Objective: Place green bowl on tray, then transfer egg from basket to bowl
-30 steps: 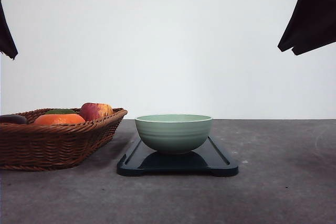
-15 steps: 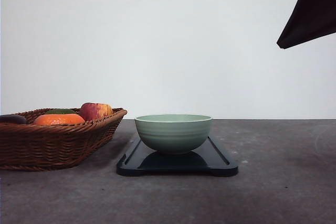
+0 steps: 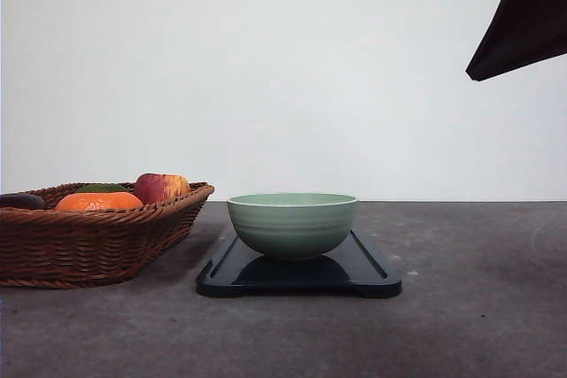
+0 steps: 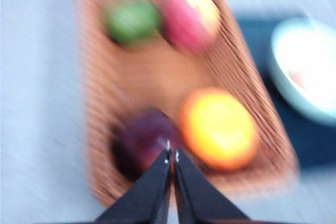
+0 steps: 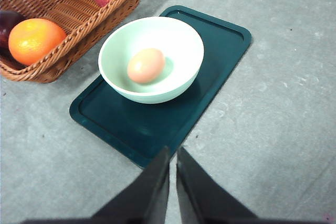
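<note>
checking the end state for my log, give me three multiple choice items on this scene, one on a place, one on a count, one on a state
1. Where is the egg?
A. in the green bowl
B. in the basket
C. on the bare table

2. How many pieces of fruit lie in the basket?
A. two
B. four
C. six

3. How does the right pincer stand?
A. shut on the egg
B. wide open
C. shut and empty

Answers:
1. A, the right wrist view shows the egg resting inside the bowl, which stands on the tray.
2. B, the left wrist view shows a green, a red, an orange and a dark purple fruit.
3. C, its fingers meet with nothing between them, above the table.
</note>
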